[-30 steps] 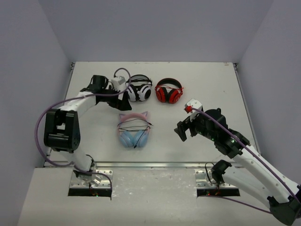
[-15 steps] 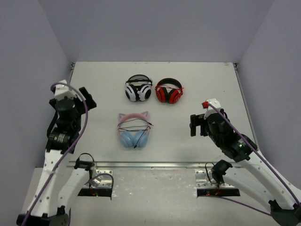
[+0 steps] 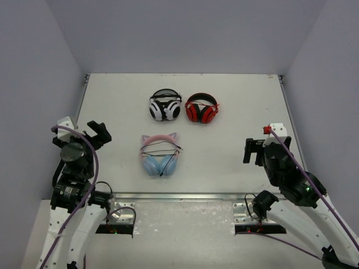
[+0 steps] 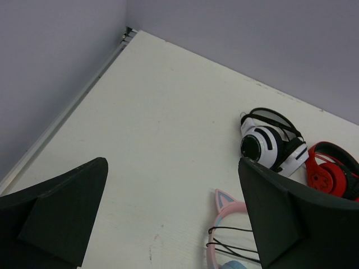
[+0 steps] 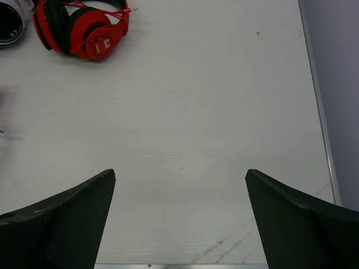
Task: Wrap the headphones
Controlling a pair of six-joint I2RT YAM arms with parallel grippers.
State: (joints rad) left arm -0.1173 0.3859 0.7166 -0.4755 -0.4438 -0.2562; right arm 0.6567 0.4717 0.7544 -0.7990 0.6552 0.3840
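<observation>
The left tool (image 3: pixel 97 130) and the right tool (image 3: pixel 253 152) both stand spread wide and empty, raised off the counter (image 3: pixel 224 106). Between them the pink-and-blue headphones (image 3: pixel 159 156) lie flat, with the black cable crossing their band.

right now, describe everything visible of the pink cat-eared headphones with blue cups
The pink cat-eared headphones with light blue ear cups lie flat on the white table, ears pointing toward the far edge, cups side by side below the band. They look plastic. A thin black cable crosses the band in loose strands. Only the table touches them.
</observation>
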